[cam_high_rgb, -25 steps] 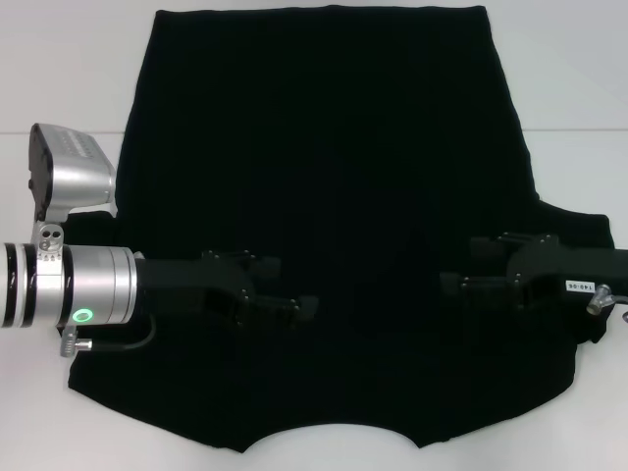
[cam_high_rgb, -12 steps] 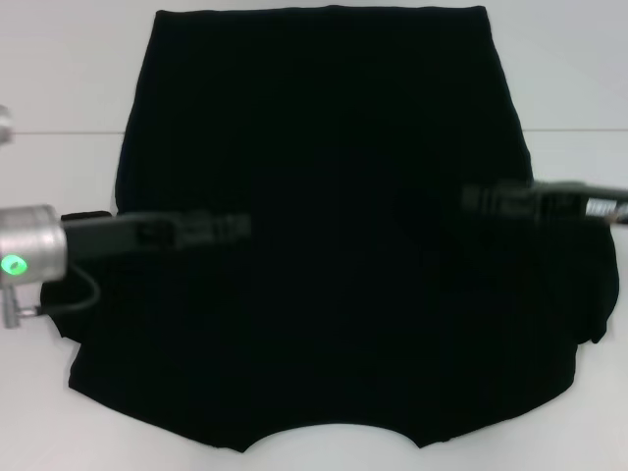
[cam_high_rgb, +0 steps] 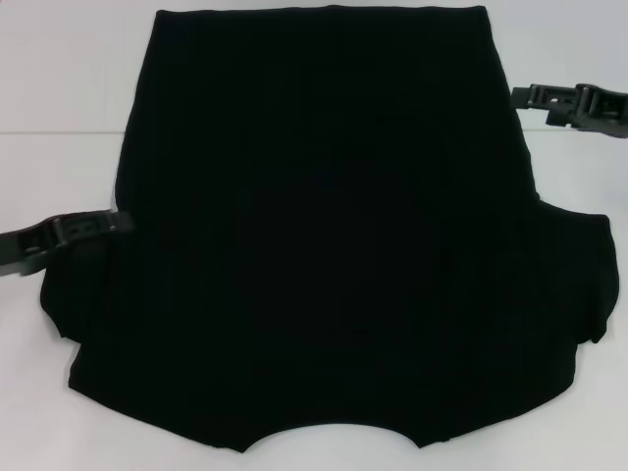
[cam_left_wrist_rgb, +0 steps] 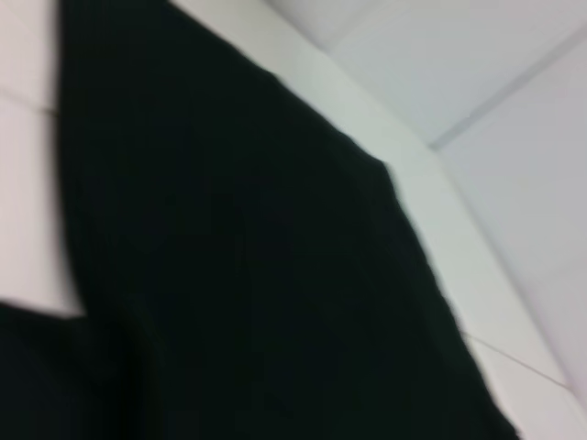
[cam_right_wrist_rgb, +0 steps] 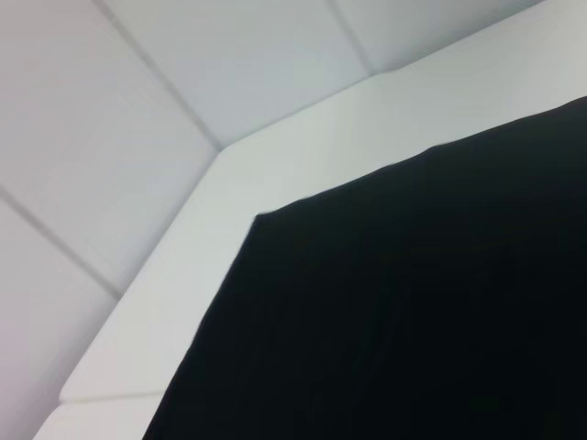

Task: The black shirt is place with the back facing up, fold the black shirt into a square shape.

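At the left edge, the left gripper point(cam_high_rgb: 98, 223) hangs just beside the black shirt point(cam_high_rgb: 334, 235), spread flat on the white table point(cam_high_rgb: 59, 78); the jaws are empty, but how open they are can't be told. Hem corners should be pinched evenly. Right gripper point(cam_high_rgb: 549, 97): same story.

White table point(cam_high_rgb: 59, 88), thin seam across it, pale panelled wall point(cam_right_wrist_rgb: 138, 82) behind

Bright, even light; left wrist view seems blurred.
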You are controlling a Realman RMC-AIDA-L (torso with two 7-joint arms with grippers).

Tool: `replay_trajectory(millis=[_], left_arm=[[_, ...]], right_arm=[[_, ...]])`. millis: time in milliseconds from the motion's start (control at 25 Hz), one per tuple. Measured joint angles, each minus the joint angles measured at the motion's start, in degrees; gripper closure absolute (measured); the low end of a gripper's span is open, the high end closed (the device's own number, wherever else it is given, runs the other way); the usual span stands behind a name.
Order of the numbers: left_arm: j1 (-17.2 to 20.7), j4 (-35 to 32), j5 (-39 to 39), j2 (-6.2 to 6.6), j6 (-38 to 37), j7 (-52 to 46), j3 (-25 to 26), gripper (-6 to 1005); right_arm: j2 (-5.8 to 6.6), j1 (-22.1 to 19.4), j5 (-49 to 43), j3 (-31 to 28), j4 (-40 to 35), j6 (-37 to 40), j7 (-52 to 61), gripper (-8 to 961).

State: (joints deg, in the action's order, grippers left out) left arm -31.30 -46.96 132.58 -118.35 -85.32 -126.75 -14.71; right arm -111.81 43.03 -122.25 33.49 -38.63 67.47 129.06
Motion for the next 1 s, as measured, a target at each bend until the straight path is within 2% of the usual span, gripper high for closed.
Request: replay_trajectory(millis=[160,360,1000], left_arm=[[0.5,-0.3,4.4,0.17,1.8,-0.4,2.8,197],[0.8,-0.6,8.7,0.2,4.3,-0.5,3.3,428],[2.1,-2.9,14.6,0.18,4.2,-8.3,4.9,560]], right_arm=[[1.03,0.2,-1.2,0.0,-0.2,-0.3,2.4,80],[1.21,0.2,-2.0,0.3,-0.9,0.4,3.2,82],[1.23,-0.9,-2.1,0.5,-0.4,0.5,3.2,90]])
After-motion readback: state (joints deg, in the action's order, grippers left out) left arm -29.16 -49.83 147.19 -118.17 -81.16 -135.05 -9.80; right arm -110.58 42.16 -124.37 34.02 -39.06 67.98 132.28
